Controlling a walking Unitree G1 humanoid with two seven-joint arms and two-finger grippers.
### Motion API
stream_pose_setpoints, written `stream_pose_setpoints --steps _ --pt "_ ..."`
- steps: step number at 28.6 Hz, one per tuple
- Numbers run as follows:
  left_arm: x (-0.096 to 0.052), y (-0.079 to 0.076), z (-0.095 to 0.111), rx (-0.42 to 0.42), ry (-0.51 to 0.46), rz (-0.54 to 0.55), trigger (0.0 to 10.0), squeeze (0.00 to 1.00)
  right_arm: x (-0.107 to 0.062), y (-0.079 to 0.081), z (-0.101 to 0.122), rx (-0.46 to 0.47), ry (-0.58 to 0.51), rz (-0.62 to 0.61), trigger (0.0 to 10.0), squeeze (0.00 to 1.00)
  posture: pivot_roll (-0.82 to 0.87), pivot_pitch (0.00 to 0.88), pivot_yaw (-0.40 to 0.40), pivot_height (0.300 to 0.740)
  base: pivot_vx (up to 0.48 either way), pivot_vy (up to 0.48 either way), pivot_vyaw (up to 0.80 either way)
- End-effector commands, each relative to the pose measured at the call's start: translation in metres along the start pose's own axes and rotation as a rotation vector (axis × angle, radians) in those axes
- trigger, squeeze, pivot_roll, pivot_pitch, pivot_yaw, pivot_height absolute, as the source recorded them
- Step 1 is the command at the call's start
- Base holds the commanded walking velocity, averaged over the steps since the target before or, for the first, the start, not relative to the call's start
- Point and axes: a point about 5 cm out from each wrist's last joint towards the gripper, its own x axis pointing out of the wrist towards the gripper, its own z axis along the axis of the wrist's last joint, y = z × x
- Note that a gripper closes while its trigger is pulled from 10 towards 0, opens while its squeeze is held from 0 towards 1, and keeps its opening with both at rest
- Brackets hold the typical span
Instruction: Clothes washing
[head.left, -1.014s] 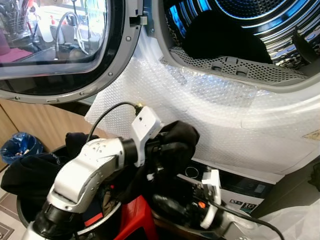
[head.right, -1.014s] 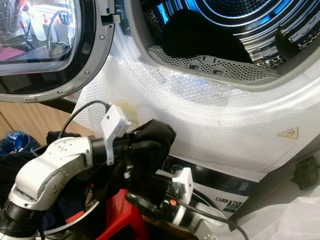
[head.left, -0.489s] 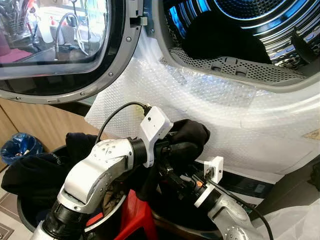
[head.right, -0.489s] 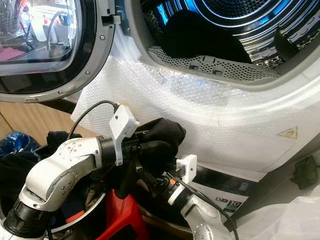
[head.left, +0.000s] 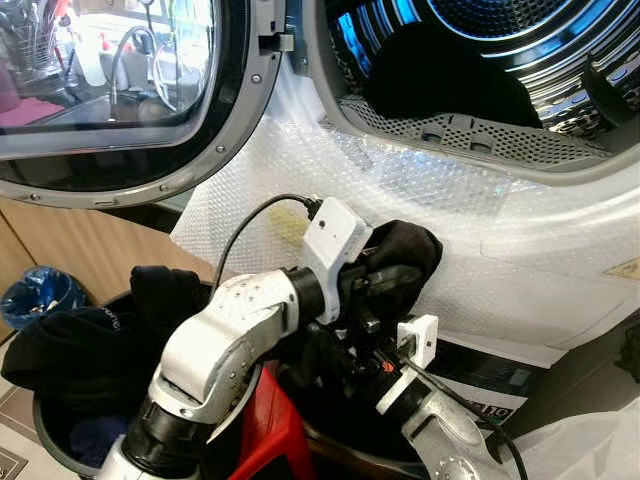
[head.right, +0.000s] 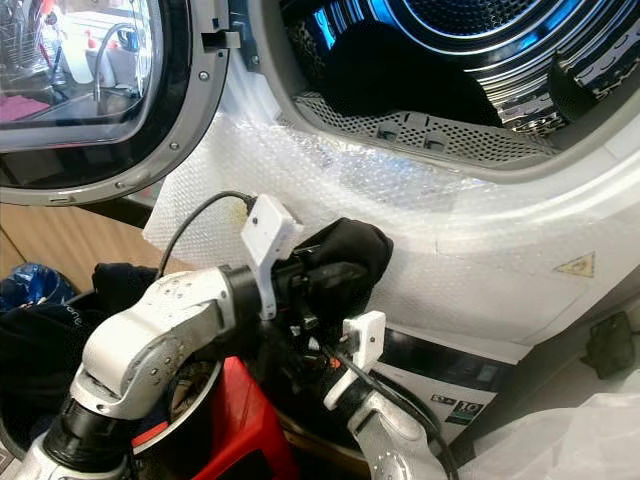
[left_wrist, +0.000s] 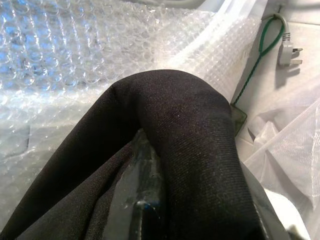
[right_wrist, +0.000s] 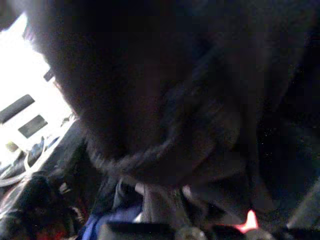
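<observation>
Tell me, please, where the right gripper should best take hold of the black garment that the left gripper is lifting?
Probably the slack hanging beneath the left gripper, approached from below: the black garment bunches over that gripper's fingers against the bubble wrap, leaving only the trailing fabric free.

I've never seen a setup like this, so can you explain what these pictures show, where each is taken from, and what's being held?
It's a humanoid robot doing laundry. Two pictures come from its head camera, looking down; two from cameras on its wrists. The left end effector holds a black garment up against the bubble wrap covering the washer's front, below the open drum. The door is swung open to the left. The right end effector sits just beneath, under the cloth. A basket of dark clothes stands at lower left.
</observation>
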Motion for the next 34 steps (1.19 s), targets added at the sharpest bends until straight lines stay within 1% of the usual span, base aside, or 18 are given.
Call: stream_pose_setpoints --steps 1,2,4,6,10,13,15,17,18,20,21,22,23,24,28,30,32,34 --pt "0.002 -0.009 0.006 0.014 -0.018 -0.026 0.0 0.00 0.002 -0.001 0.008 0.038 -0.058 -0.027 10.0 1.00 -0.02 0.084 -0.028 0.740 0.000 0.000 0.00" --pt "0.002 -0.010 0.006 0.007 -0.016 -0.021 0.0 0.00 0.002 -0.003 0.013 0.070 -0.098 -0.050 10.0 1.00 -0.02 0.084 -0.028 0.740 0.000 0.000 0.00" --pt "0.002 -0.011 0.006 0.005 -0.015 -0.018 0.0 0.00 0.001 -0.003 0.015 0.089 -0.117 -0.048 10.0 1.00 -0.02 0.085 -0.028 0.740 0.000 0.000 0.00" --pt "0.003 -0.010 0.006 0.003 -0.005 -0.004 0.0 0.00 -0.001 0.002 0.012 0.066 -0.079 0.003 10.0 1.00 -0.02 0.085 -0.025 0.740 0.000 0.000 0.00" --pt "0.006 -0.007 0.008 -0.005 0.004 0.015 0.0 0.00 -0.002 0.001 0.009 0.039 -0.061 -0.022 10.0 1.00 -0.02 0.085 -0.023 0.740 0.000 0.000 0.00" --pt "0.011 -0.007 0.012 -0.011 0.014 0.021 0.0 0.00 -0.002 0.001 0.007 0.027 -0.059 -0.042 10.0 1.00 -0.02 0.088 -0.021 0.740 0.000 0.000 0.00" --pt "0.020 -0.008 0.015 -0.032 0.012 0.022 0.0 0.00 -0.002 0.002 0.005 0.019 -0.052 -0.047 10.0 1.00 -0.02 0.089 -0.018 0.740 0.000 0.000 0.00" --pt "0.024 -0.011 0.015 -0.041 0.018 0.018 0.0 0.00 -0.002 0.002 0.004 0.006 -0.046 -0.056 10.0 1.00 -0.03 0.091 -0.016 0.740 0.000 0.000 0.00" --pt "0.029 -0.014 0.014 -0.073 0.017 0.016 0.0 0.00 -0.002 0.002 0.003 -0.016 -0.041 -0.065 10.0 1.00 -0.03 0.090 -0.014 0.740 0.000 0.000 0.00" --pt "0.036 -0.019 0.014 -0.104 0.019 0.017 0.0 0.00 -0.003 -0.001 0.003 -0.062 -0.038 -0.110 10.0 1.00 -0.04 0.090 -0.012 0.740 0.000 0.000 0.00" --pt "0.041 -0.023 0.014 -0.137 0.019 0.016 0.0 0.00 -0.003 -0.003 0.005 -0.072 -0.057 -0.148 10.0 1.00 -0.04 0.090 -0.009 0.740 0.000 0.000 0.00" --pt "0.042 -0.023 0.015 -0.146 0.019 0.015 0.0 0.00 -0.003 -0.004 0.005 -0.073 -0.062 -0.157 10.0 1.00 -0.04 0.090 -0.009 0.740 0.000 0.000 0.00" --pt "0.043 -0.026 0.014 -0.162 0.024 0.015 0.0 0.00 -0.004 -0.008 0.009 -0.079 -0.090 -0.207 10.0 1.00 -0.04 0.091 -0.006 0.740 0.000 0.000 0.00" --pt "0.045 -0.029 0.012 -0.175 0.038 0.016 0.0 0.00 -0.007 -0.016 0.015 -0.100 -0.141 -0.307 10.0 1.00 -0.05 0.093 -0.005 0.740 0.000 0.000 0.00" --pt "0.045 -0.030 0.008 -0.199 0.061 0.046 0.0 0.00 -0.017 -0.031 0.028 -0.120 -0.236 -0.461 10.0 1.00 -0.05 0.094 0.000 0.740 0.000 0.000 0.00" --pt "0.045 -0.029 0.007 -0.202 0.063 0.054 0.0 0.00 -0.018 -0.031 0.029 -0.127 -0.240 -0.459 10.0 1.00 -0.05 0.093 0.002 0.740 0.000 0.000 0.00" --pt "0.047 -0.025 0.009 -0.232 0.057 0.087 0.0 0.00 -0.019 -0.030 0.033 -0.156 -0.245 -0.470 10.0 1.00 -0.05 0.092 0.005 0.740 0.000 0.000 0.00" --pt "0.049 -0.025 0.013 -0.251 0.043 0.086 0.0 0.00 -0.020 -0.031 0.032 -0.174 -0.243 -0.489 10.0 1.00 -0.05 0.090 0.006 0.740 0.000 0.000 0.00"
